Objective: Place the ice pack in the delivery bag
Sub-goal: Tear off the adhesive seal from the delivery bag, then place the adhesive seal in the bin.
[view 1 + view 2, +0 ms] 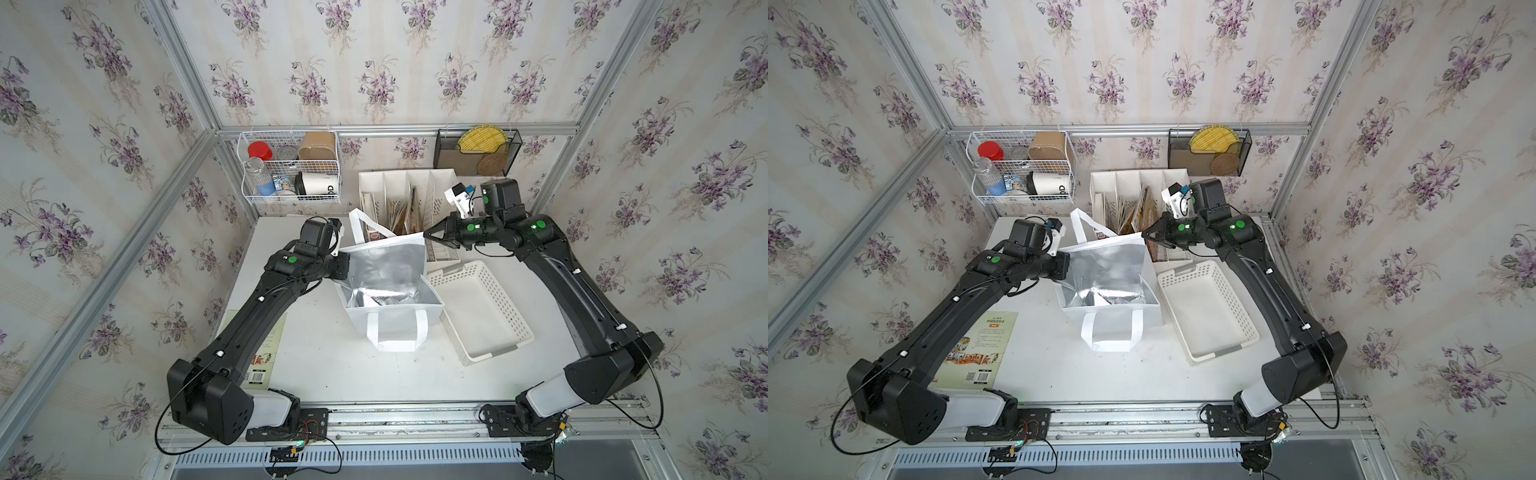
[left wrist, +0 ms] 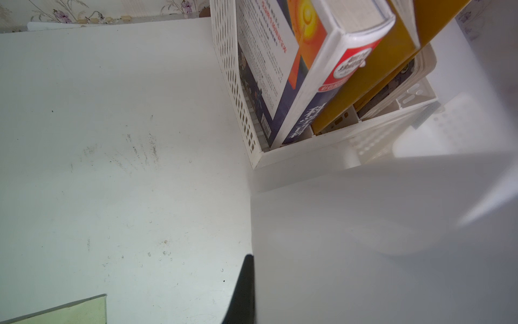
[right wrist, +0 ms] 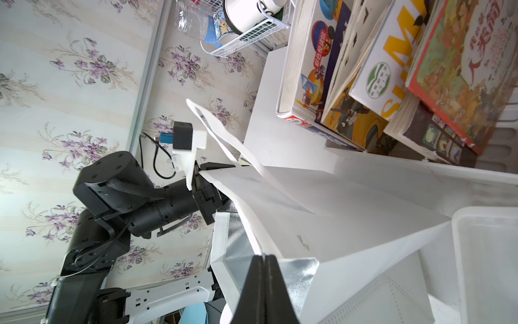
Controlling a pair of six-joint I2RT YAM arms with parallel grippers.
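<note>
- The delivery bag (image 1: pixel 386 262) is standing open in the middle of the tabletop (image 1: pixel 332 374). Its foil lining is showing, and one strap handle is hanging down the near wall.
- The left hand (image 1: pixel 344 268) is gripping the bag's left rim, closed on the cloth. Both top views are showing only the hand's body against the rim. The right wrist view is catching the grip side-on (image 3: pixel 208 179).
- The left wrist view is showing just one dark finger (image 2: pixel 242 289) lying along the bag's white outer wall. The pinch itself is falling outside that view.
- The right hand (image 1: pixel 430 235) is clamping the far right corner of the rim and holding it raised in a peak. In the right wrist view its two fingers (image 3: pixel 253 280) are pressing together with the white-and-foil edge between the tips.
- Ice pack: cannot tell for sure. Both top views are showing a pale crumpled lump (image 1: pixel 384 297) lying on the bag's floor, blending into the foil. Neither wrist view is seeing down there.
- The white perforated basket (image 1: pixel 486 316) is sitting just beside the bag on its right.
- The book rack (image 1: pixel 407 187) is standing behind the bag. The wrist views are showing covers and spines (image 3: pixel 364 70) that the top views are giving only as edges.
- A flat book (image 1: pixel 984 345) is lying on the near left of the tabletop, partly under the left arm. The left wrist view is catching only a green corner (image 2: pixel 70 311).
</note>
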